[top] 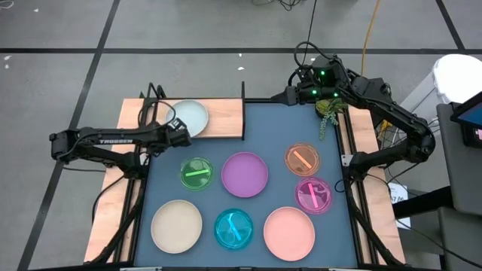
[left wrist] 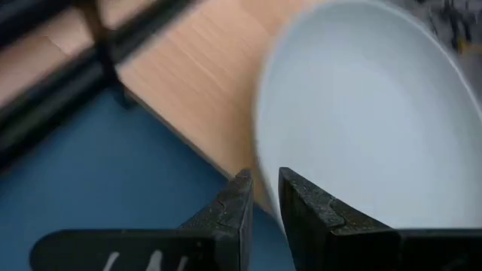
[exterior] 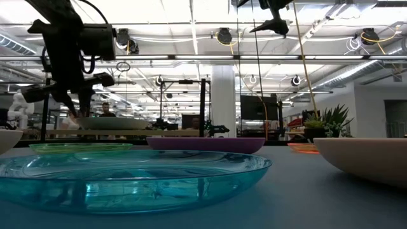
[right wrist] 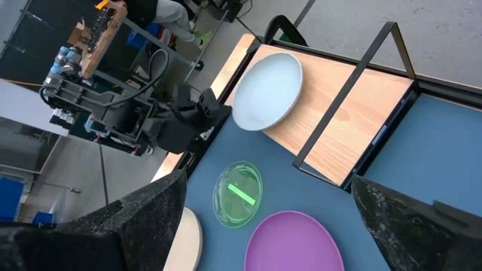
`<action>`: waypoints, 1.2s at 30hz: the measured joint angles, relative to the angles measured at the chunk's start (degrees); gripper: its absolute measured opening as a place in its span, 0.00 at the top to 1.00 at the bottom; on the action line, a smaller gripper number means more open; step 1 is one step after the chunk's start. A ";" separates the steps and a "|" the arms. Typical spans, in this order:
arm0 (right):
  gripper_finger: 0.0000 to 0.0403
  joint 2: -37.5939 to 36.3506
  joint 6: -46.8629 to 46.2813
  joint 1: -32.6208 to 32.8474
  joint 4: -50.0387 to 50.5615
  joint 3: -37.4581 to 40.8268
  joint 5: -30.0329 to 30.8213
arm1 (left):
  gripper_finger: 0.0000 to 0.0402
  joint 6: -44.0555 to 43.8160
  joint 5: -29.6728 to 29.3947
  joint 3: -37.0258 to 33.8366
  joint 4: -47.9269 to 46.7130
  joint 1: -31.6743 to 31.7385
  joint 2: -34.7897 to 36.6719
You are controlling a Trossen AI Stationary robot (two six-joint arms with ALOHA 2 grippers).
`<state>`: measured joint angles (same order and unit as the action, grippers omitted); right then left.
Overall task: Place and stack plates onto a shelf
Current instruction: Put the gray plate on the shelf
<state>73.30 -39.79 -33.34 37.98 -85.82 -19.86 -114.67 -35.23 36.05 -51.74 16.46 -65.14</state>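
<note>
While the pale blue-white plate [top: 189,117] lies on the wooden shelf [top: 218,118] at the table's far left corner, the left gripper [top: 178,129] sits just beside its near rim, jaws parted only a crack and holding nothing. The right gripper [top: 307,92] waits high over the far right edge, jaws spread wide and empty. On the blue table [top: 263,124] rest the green plate [top: 196,174], purple plate [top: 245,174], orange plate [top: 302,159], magenta plate [top: 312,195], cream plate [top: 176,226], teal plate [top: 234,229] and pink plate [top: 289,232].
</note>
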 joint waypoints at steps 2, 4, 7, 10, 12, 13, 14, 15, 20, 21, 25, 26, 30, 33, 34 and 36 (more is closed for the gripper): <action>0.11 0.00 0.00 0.02 0.00 0.00 -0.02 | 0.83 3.82 1.20 0.02 2.05 -0.84 0.55; 0.11 0.00 0.00 0.02 0.01 0.00 0.00 | 0.83 7.05 2.48 0.02 4.45 -1.65 1.15; 0.11 0.00 0.00 0.02 0.02 0.00 0.00 | 0.83 11.05 3.22 0.02 7.86 -2.68 2.29; 0.11 0.00 0.00 0.02 0.02 0.00 0.00 | 0.83 16.88 3.27 0.02 12.62 -3.41 3.43; 0.11 0.00 0.04 0.02 0.01 0.00 0.00 | 0.83 24.60 3.30 0.02 17.70 -3.65 4.02; 0.11 0.00 0.08 0.02 0.02 0.00 0.00 | 0.83 29.37 3.38 0.02 20.63 -3.80 4.16; 0.11 0.00 0.12 0.02 0.00 0.00 0.02 | 0.83 34.56 3.70 0.02 23.80 -3.85 4.21; 0.11 0.00 0.17 0.02 0.02 0.00 0.08 | 0.83 39.88 4.32 0.02 26.99 -3.86 4.19; 0.11 0.00 0.95 0.02 0.02 0.00 0.13 | 0.83 62.74 6.78 0.04 37.89 -3.88 3.13; 0.11 0.00 1.16 0.02 0.00 0.00 0.13 | 0.82 66.01 6.80 0.04 38.55 -3.88 2.71; 0.11 0.00 1.48 0.02 0.00 0.00 0.15 | 0.77 77.37 6.83 0.04 40.69 -3.86 0.58; 0.11 0.00 1.49 0.02 0.01 0.00 0.17 | 0.74 80.23 6.83 0.04 41.82 -3.87 -0.13; 0.11 0.00 1.51 0.02 -0.01 0.00 0.20 | 0.58 87.50 6.69 0.04 46.32 -3.91 -3.05; 0.11 0.00 1.72 0.02 -0.02 0.00 0.22 | 0.49 90.16 5.33 0.04 47.20 -3.91 -6.27; 0.11 0.00 1.89 0.02 -0.02 0.00 0.22 | 0.48 90.21 4.68 0.04 47.23 -3.87 -7.32; 0.11 0.00 2.20 0.02 -0.03 0.00 0.22 | 0.47 90.22 3.23 0.04 47.21 -3.80 -9.24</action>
<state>73.30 -37.59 -33.32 37.95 -85.82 -19.64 -24.45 -32.00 36.10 -4.53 12.66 -74.38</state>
